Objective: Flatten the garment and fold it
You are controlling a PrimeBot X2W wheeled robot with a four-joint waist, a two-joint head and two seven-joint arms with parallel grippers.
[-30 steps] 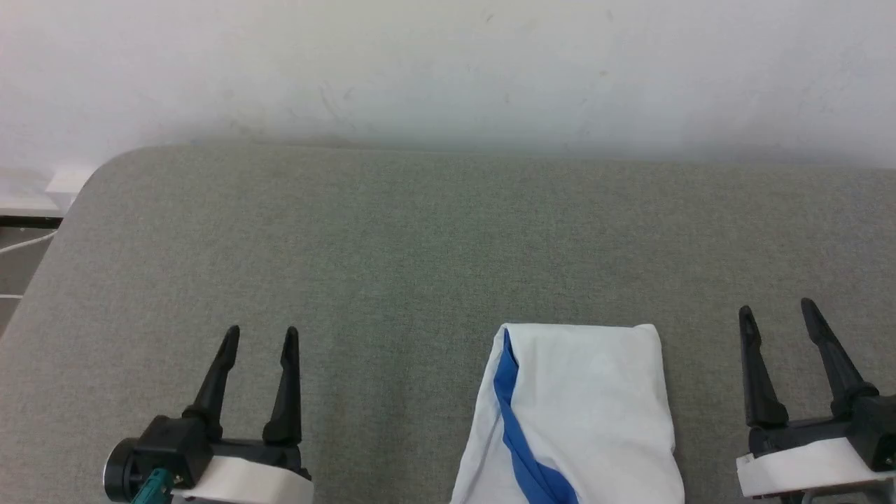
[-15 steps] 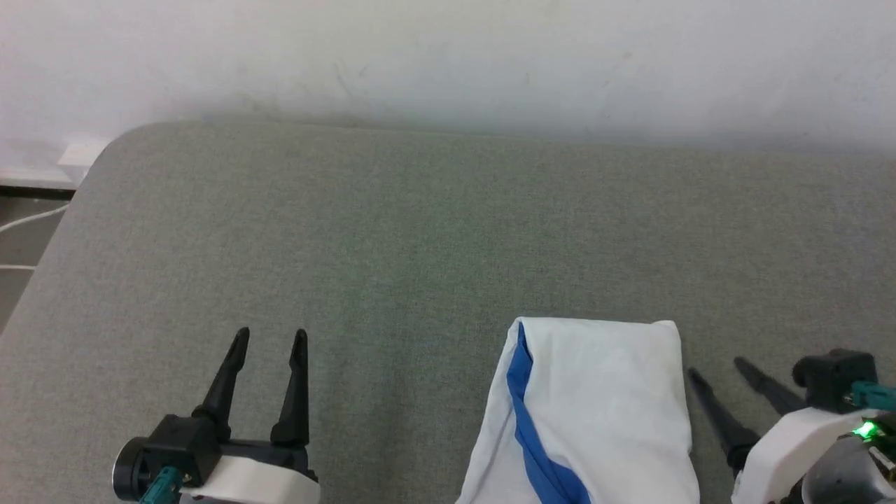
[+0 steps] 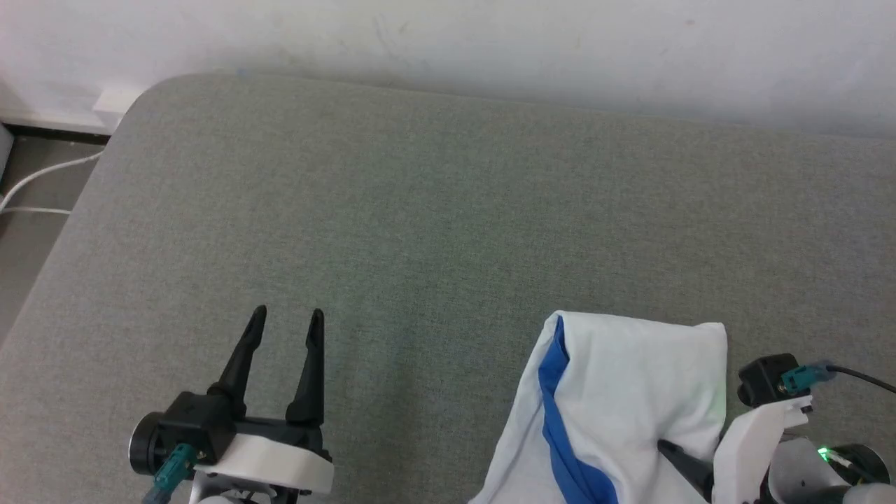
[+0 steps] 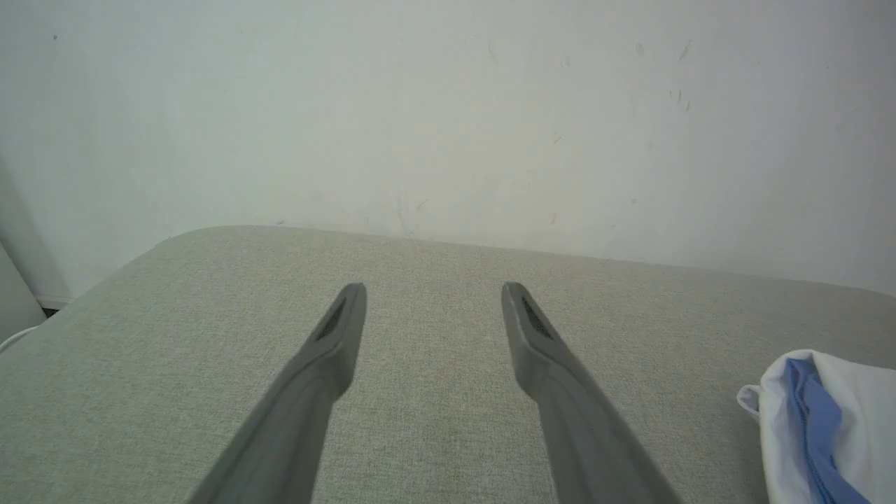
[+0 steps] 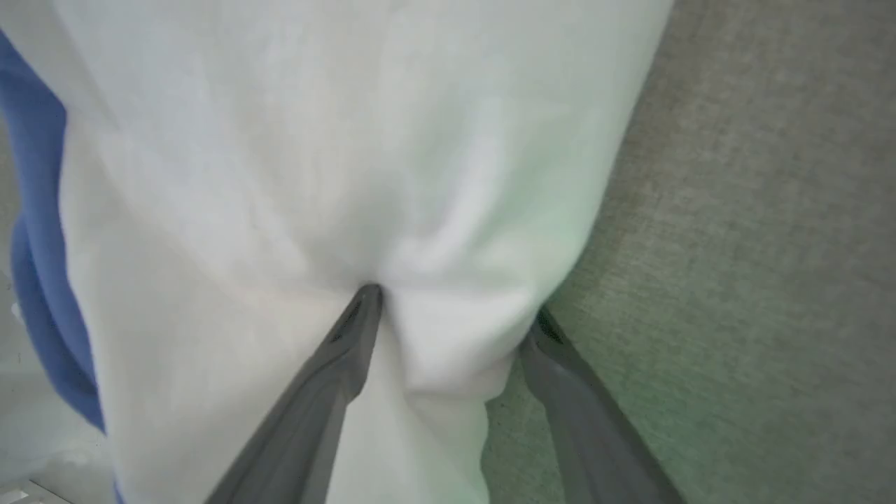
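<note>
1. Garment point(image 3: 630, 392): lies folded on the gray desk point(image 3: 420, 210) at the near right. White body up, 1 blue band point(image 3: 556, 420) running along its left side. The far edge is a rounded fold.
2. Right tool point(image 5: 455, 304): spread, at the garment's right edge. In the right wrist view, 1 finger point(image 5: 336, 364) presses on top of the white cloth and the other sits at the edge beside the desk. A bulge of cloth stands between them, not pinched.
3. Left tool point(image 3: 287, 315): spread, holding nothing, over bare desk well left of the garment, fingers pointing at the white wall point(image 3: 490, 42).
4. White cable point(image 3: 42, 175): on the floor past the desk's left corner.
</note>
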